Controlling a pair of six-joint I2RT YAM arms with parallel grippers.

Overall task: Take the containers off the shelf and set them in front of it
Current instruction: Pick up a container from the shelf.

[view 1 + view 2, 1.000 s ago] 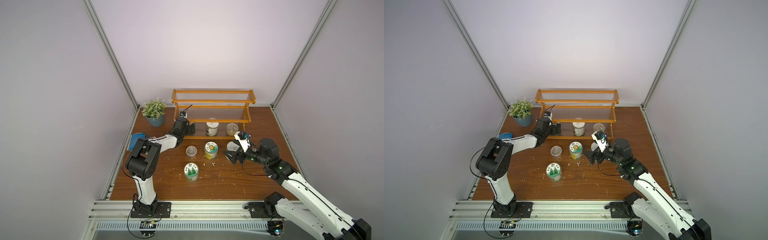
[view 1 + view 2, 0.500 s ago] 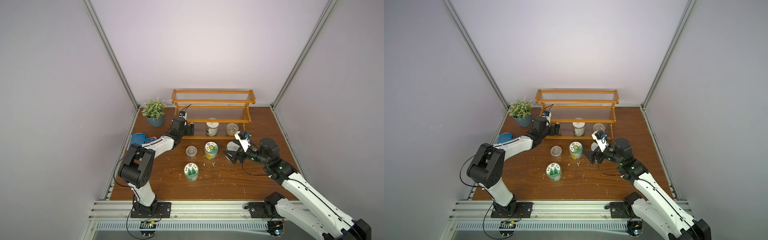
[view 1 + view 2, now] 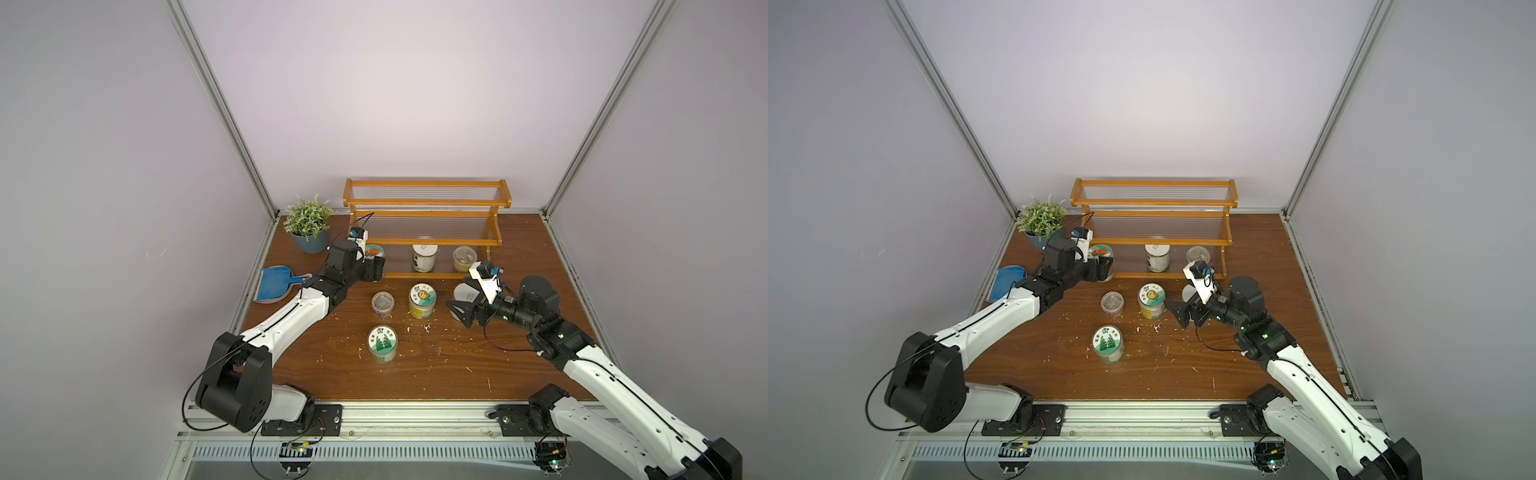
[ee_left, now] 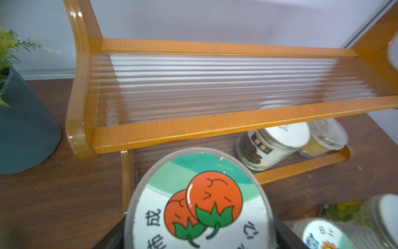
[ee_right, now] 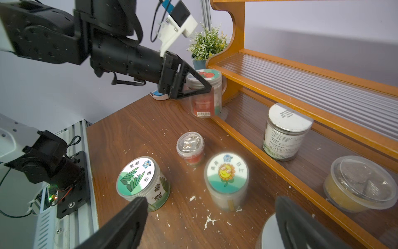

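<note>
Green-leaf jar: clear cylindrical jar, white lid with green leaves [image 3: 382, 340], upright on the brown wooden table [image 3: 436, 374]. It is the container farthest out in front of the three-tier shelf of orange-brown wood and clear ribbed tiers [image 3: 428, 202].
Right claw: black right gripper [image 3: 460, 313], spread wide around nothing, in front of the shelf's right half.
Middle row: small clear-lidded tub [image 3: 382, 302] and yellow-flower-lidded jar [image 3: 422, 296], side by side, nearer the shelf.
Half-hidden jar: plain white-lidded jar [image 3: 462, 292], just in front of the shelf's right end. Both top views show part of its lid behind the right gripper; the right wrist view shows only a rim.
Left claw: black left gripper [image 3: 376, 268], closed on the orange-fruit-lidded jar [image 5: 204, 97] at the shelf's left end.
Seen in one view only: the right wrist view shows a finger [image 5: 206, 87] across this jar's side, while the left wrist view shows only its lid. Whether its base rests on the lowest tier cannot be told.
Lowest tier: labelled white-capped jar [image 3: 424, 253] and yellowish clear-lidded tub [image 3: 464, 255], upright, right of centre.
Left of shelf: green plant in a blue-grey pot [image 3: 309, 241].
</note>
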